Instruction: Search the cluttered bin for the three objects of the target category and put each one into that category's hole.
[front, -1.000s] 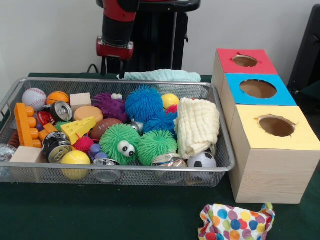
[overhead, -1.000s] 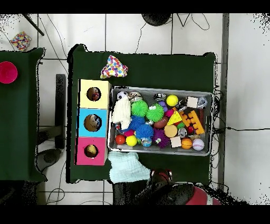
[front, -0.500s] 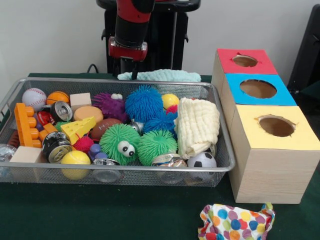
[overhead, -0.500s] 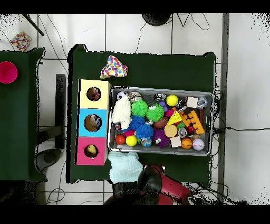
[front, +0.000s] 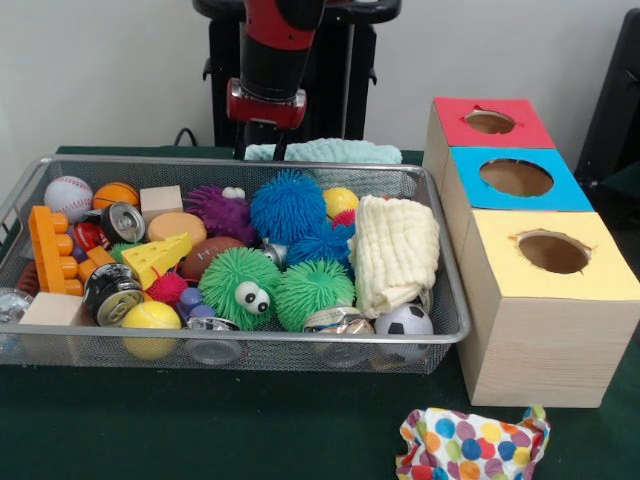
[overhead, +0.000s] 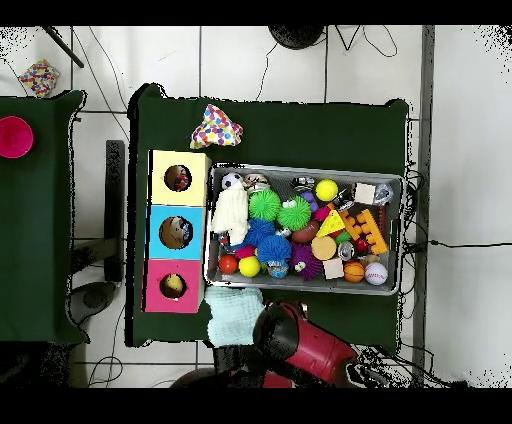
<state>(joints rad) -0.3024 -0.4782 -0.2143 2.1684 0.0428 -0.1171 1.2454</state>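
Three cloths lie scattered, so you have work in three places: the polka-dot cloth (front: 472, 446) sits on the desk (front: 200, 420) outside the bin (front: 440, 330), the cream cloth (front: 396, 252) rests inside it near the boxes, and the mint cloth (front: 325, 151) lies behind the far rim. Your gripper (front: 262, 135) hangs by the mint one; its jaws are apart. The yellow-topped hole (front: 553, 252) is unobstructed.
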